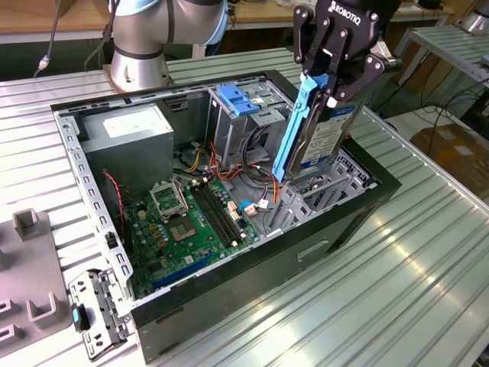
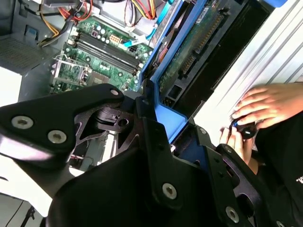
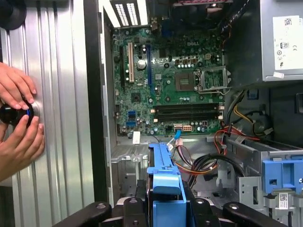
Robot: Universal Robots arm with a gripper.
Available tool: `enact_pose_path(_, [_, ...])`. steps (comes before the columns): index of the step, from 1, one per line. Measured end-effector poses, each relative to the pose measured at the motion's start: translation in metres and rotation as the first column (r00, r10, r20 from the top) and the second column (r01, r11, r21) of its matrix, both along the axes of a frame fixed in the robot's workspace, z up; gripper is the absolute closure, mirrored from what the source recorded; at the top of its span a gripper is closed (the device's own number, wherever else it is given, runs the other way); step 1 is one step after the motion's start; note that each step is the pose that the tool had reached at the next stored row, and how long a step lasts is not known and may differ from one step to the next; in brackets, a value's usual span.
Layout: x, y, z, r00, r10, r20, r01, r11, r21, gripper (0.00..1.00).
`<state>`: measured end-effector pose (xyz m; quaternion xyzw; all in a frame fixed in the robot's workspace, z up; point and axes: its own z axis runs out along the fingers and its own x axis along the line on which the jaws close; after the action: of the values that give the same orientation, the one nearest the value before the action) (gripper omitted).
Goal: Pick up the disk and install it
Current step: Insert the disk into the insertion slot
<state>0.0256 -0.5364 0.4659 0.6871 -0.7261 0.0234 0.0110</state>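
— Where is the disk (image 1: 325,141) sitting?
— It is hanging just under the gripper (image 1: 330,86), standing on edge and tilted, its lower end meeting the drive cage (image 1: 321,191) of the open computer case (image 1: 252,283).
— And the grip?
— The gripper is pinching the disk's upper end between its jaws.

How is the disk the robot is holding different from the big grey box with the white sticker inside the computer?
The disk is thin; the grey box is much bigger and blocky. The disk stands on edge in the pincer, over the computer case; the grey box sits in a corner of it. The disk wears a blue bracket; the grey box has none. Both are grey metal with a white label.
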Motion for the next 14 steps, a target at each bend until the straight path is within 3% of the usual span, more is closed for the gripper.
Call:
enact_pose_path(5, [0.0076,-0.0041,-0.0045,1.0,0.009,0.0006,-0.009,1.0,0.0002,0.63])
enact_pose_path(6, [0.0122,-0.0045,-0.006,0.9999,0.011,0.0007,-0.011,0.9999,-0.0003,0.63])
enact_pose_path(14, [0.0291,-0.0045,-0.0127,0.9999,0.01,0.001,-0.01,0.9999,-0.0055,0.63])
